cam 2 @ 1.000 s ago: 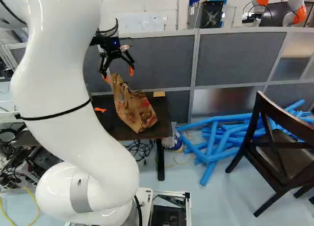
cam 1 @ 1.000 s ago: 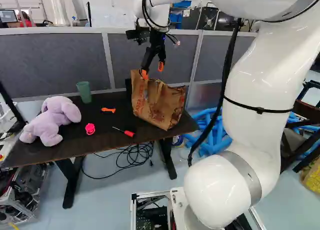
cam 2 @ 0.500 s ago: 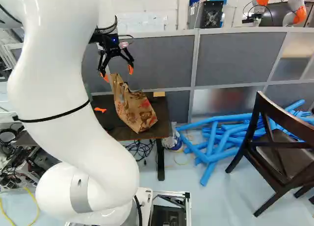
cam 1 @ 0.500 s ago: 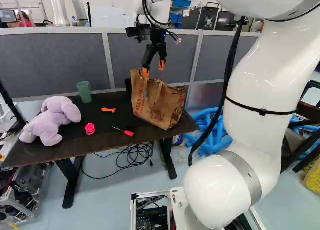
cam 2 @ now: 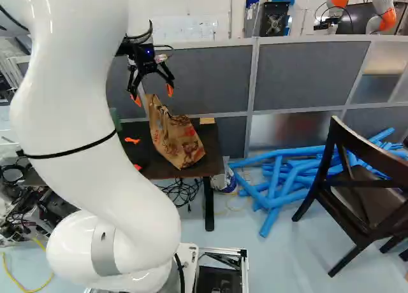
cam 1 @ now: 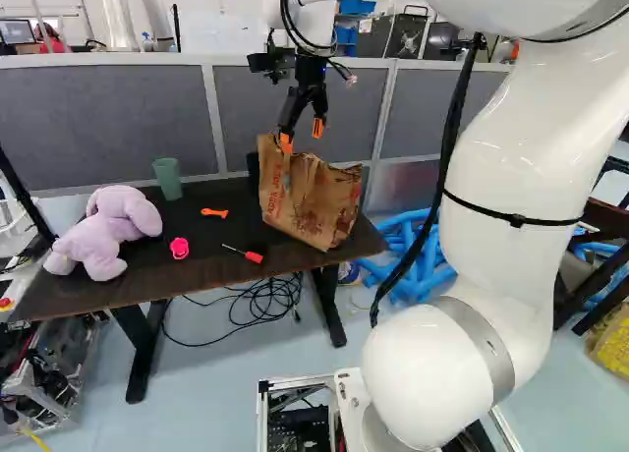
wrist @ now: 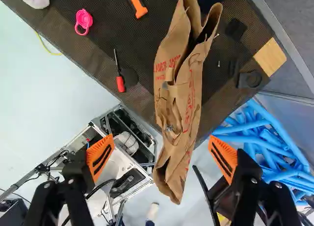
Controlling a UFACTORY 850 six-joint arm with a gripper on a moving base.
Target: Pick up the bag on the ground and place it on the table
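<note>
One small change: the base (cam 1: 349, 391) has moved, spread gripper (wrist: 162, 155) above the paper bag (cam 1: 313, 201) near the front edge of the table (cam 1: 211, 244), placing probably done.

The place seems to be a robotics lab: at the upper right of the right base view is another robot (cam 2: 386, 19), grey partitions (cam 1: 98, 118) cross both base views, and loose cables (cam 1: 266, 300) lie below the dark surface (cam 1: 177, 287).

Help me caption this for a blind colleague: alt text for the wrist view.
A brown paper bag on a dark table, ahead of the open gripper. Nearby lie a red screwdriver and a small pink item. Blue tubes lie on the floor.
</note>
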